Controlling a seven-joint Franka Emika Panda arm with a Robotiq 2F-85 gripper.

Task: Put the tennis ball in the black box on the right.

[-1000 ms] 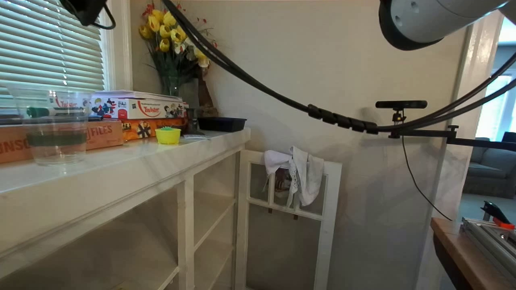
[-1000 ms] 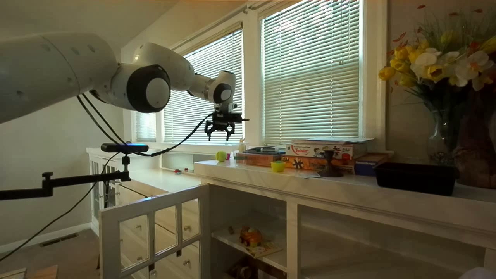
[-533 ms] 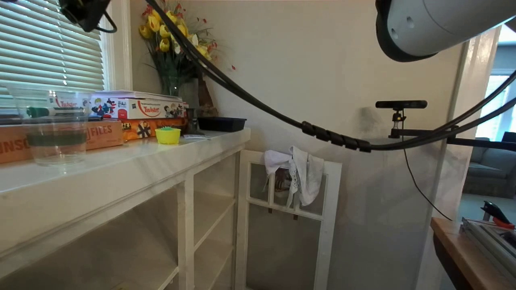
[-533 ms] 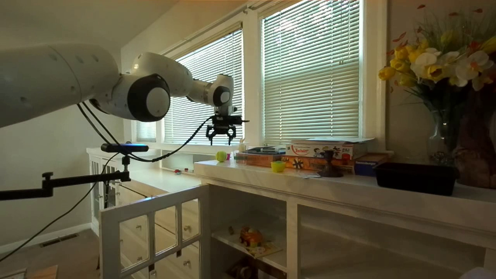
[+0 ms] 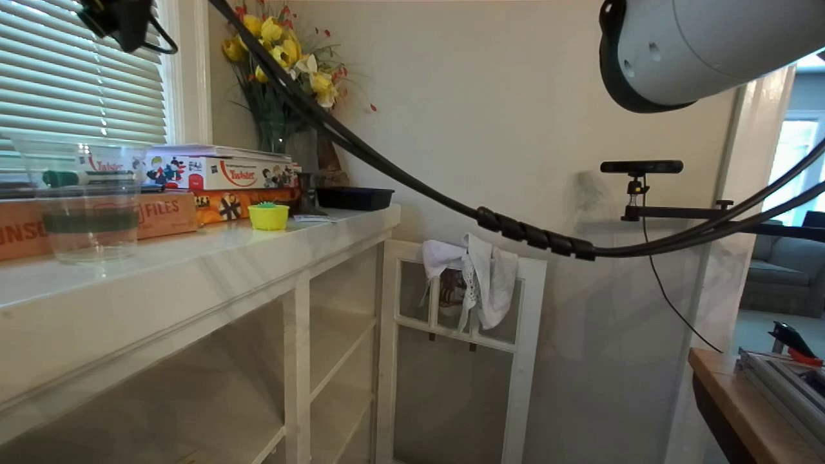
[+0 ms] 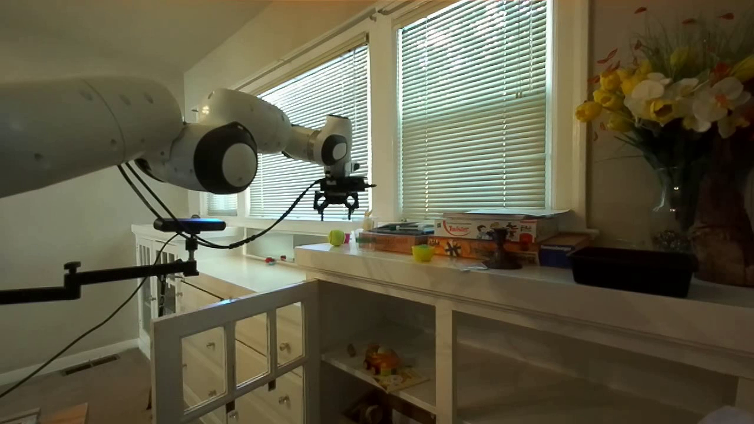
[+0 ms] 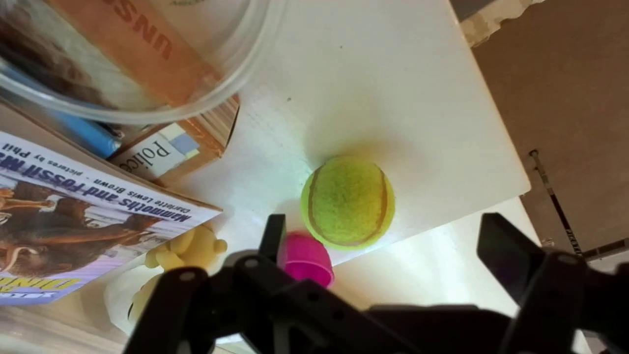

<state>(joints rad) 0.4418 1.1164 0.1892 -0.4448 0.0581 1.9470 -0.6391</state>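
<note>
The tennis ball (image 6: 336,237) sits on the left end of the white counter in an exterior view. It is yellow-green and shows large in the wrist view (image 7: 347,201), near the counter's edge. The black box (image 6: 630,271) is a low tray at the right end of the counter; it also shows in an exterior view (image 5: 356,198). My gripper (image 6: 336,219) is open and empty, pointing down above the ball, apart from it. In the wrist view the ball lies ahead of the fingertips (image 7: 383,223), nearer the left finger.
A magenta cup (image 7: 307,253) touches or nearly touches the ball, partly behind the left finger. A clear plastic cup (image 5: 93,241), a book (image 7: 73,221), game boxes (image 6: 489,229), a yellow pot (image 6: 422,254) and a dark candle holder (image 6: 500,253) stand along the counter.
The arm and gripper have come down a little toward the ball, with hardly any drop in the last half second. The cable hangs lower. The ball and box have not moved.
</note>
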